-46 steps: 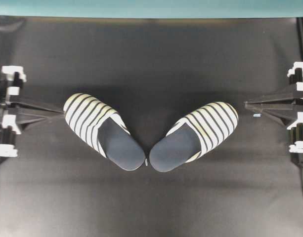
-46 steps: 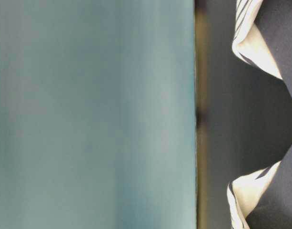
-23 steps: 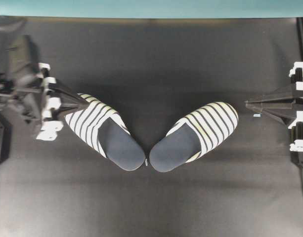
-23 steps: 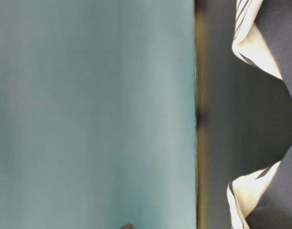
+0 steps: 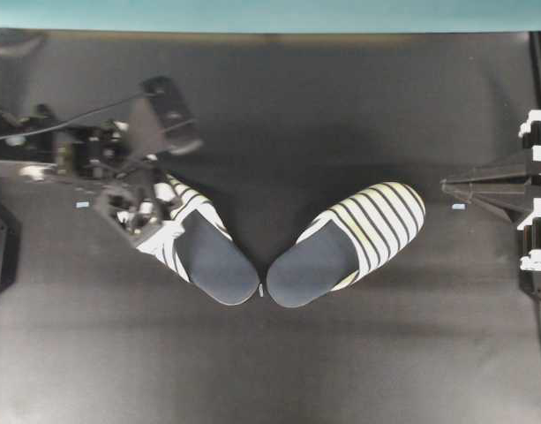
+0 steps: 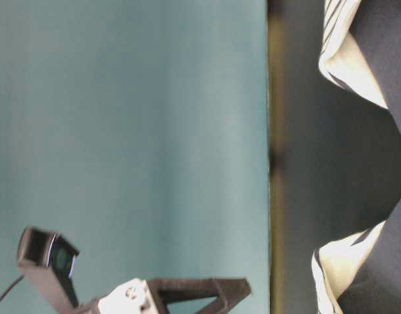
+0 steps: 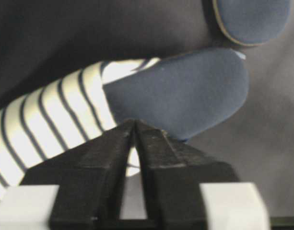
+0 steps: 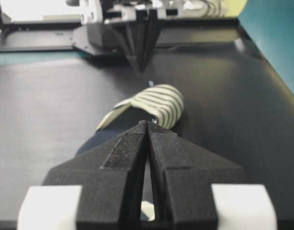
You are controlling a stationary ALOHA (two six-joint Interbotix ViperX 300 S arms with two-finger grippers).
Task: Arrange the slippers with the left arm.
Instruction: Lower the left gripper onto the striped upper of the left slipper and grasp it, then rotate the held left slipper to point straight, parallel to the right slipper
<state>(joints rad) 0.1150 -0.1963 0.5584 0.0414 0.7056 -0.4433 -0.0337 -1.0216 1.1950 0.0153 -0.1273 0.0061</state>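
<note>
Since a second ago the left arm (image 5: pixel 85 150) has swung out from the edge of the desk (image 5: pixel 341 353) and now leans over the striped toe of the left slipper (image 5: pixel 204 256), while both slippers lie just where they lay. The pair rests in the middle of the desk in a V: heels nearly touching, toes splayed outward, the right slipper (image 5: pixel 349 252) angled up to the right. The left tool (image 7: pixel 135 127), seen from its wrist camera, points down at the seam where the striped cover meets the dark insole; its fingertips show only a thin slit between them and hold nothing. The right tool (image 8: pixel 147 125) sits parked at the far right edge, fingers pressed together, empty. In my judgement the step in hand is reaching for the left slipper to turn it parallel with its mate. The risks are plain enough: with the tips this close together the tool may simply jab the soft cover and shove the slipper sideways instead of gripping it; a pinch on the fabric alone could let it sag or slip when turned; and swinging the heel around may knock the right slipper's heel, since the two lie so near.
</note>
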